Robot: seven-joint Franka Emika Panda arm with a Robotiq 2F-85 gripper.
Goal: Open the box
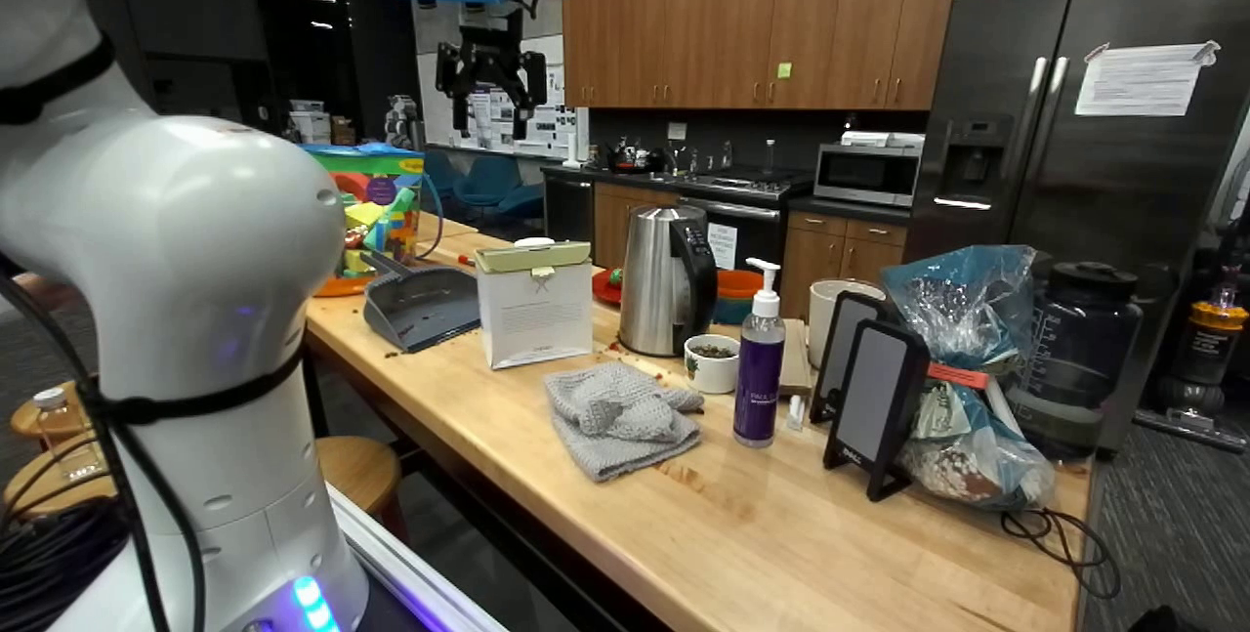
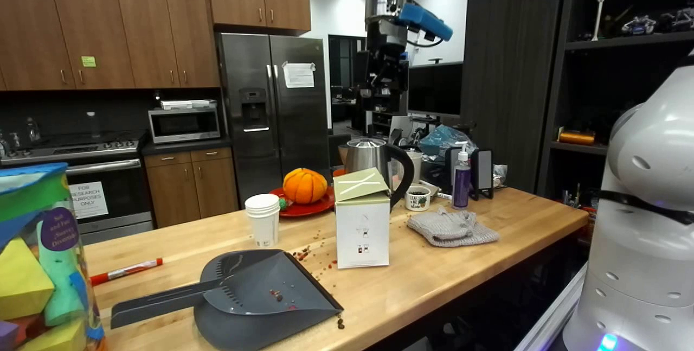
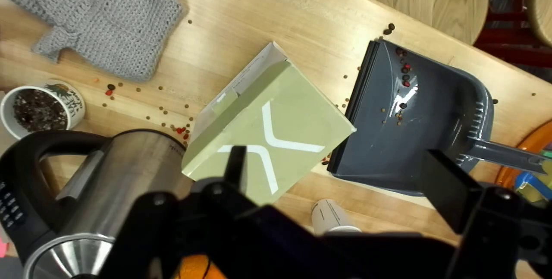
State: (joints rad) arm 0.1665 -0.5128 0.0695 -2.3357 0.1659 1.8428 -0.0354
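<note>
A white box with a pale green lid stands upright on the wooden table in both exterior views, box and box. In the wrist view the lid is seen from above with a white X mark. The lid covers the top and its front flap hangs over one side; it looks slightly raised at a corner. My gripper is open and empty, high above the table and well above the box. It also shows in an exterior view and in the wrist view, fingers wide apart.
A steel kettle stands close beside the box. A grey dustpan lies on its other side. A paper cup, a red plate with an orange pumpkin, a grey cloth, a planter and a purple bottle are nearby.
</note>
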